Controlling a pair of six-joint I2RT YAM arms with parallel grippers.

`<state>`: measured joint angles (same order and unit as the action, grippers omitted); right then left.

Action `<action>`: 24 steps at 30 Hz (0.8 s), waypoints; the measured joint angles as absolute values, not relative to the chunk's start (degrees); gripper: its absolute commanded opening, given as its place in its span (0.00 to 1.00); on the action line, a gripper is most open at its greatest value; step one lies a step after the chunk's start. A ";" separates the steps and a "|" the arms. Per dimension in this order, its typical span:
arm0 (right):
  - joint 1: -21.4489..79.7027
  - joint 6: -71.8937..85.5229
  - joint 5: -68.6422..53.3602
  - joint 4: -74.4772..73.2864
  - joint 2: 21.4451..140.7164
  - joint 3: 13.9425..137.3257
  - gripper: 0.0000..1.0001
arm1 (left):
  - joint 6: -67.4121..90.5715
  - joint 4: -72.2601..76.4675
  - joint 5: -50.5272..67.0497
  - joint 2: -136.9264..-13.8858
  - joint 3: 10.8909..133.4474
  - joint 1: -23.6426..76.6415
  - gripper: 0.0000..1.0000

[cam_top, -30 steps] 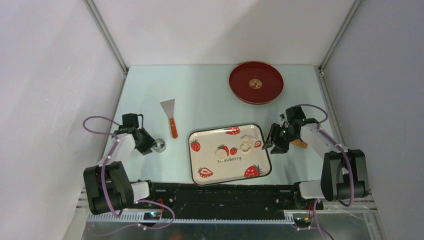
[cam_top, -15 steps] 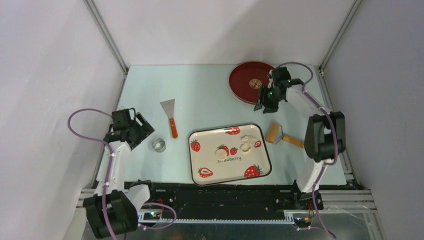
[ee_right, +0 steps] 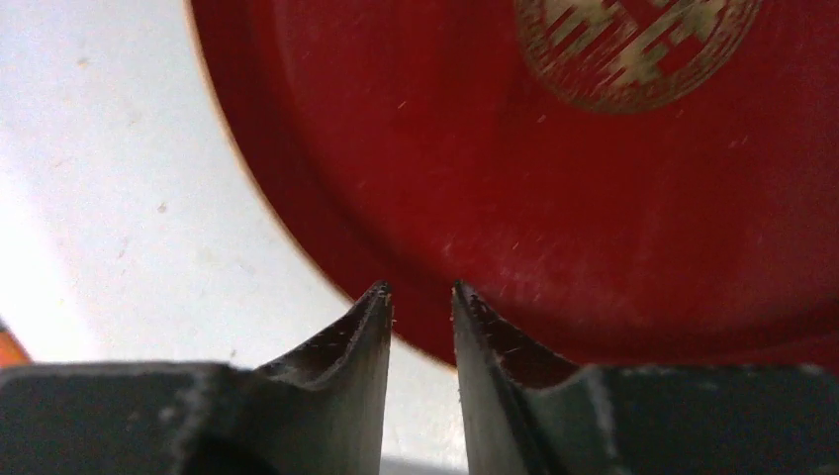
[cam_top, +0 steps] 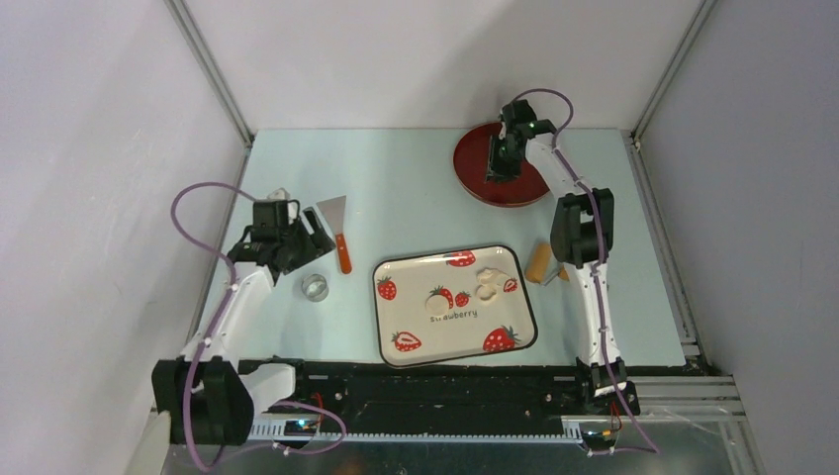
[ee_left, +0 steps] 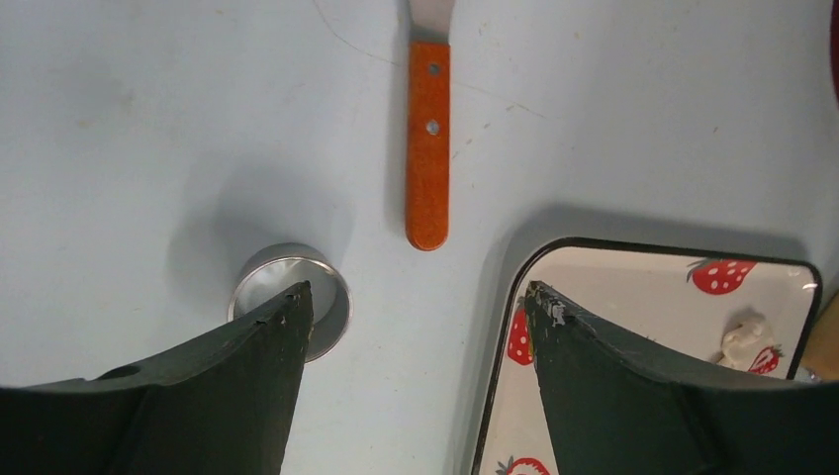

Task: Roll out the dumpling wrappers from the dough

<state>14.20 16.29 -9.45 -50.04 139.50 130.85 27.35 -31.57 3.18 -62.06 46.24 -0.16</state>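
Note:
A round dumpling wrapper lies on the strawberry plate. The dough, a small sheet with a round hole, lies to its right; its edge shows in the left wrist view. The wooden roller lies on the table right of the plate. My left gripper is open and empty, hovering above the steel ring cutter. My right gripper is empty, its jaws a narrow gap apart, over the near-left rim of the red tray.
A scraper with an orange handle lies just beyond the ring cutter. The plate's left rim lies by my left gripper's right finger. The tray's gold emblem shows ahead of the right fingers. Walls enclose the table.
My right arm let go of the roller beside the plate and swung far back to the red tray. My left arm rose off the ring cutter and moved back and right.

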 measured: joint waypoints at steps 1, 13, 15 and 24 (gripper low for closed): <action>13.78 16.53 -9.45 -50.96 141.60 133.47 0.25 | 27.35 -31.24 3.18 -63.46 46.24 0.73 0.82; 11.97 17.32 -9.91 -54.35 147.22 135.59 0.09 | 27.38 -29.63 2.72 -76.20 49.47 5.87 0.85; 12.12 17.32 -10.41 -53.69 146.58 134.13 0.09 | 27.38 -29.23 2.59 -77.87 50.65 6.24 0.86; 13.76 17.32 -11.86 -50.15 138.23 119.00 0.09 | 27.09 -28.56 0.14 -87.46 54.70 8.99 0.82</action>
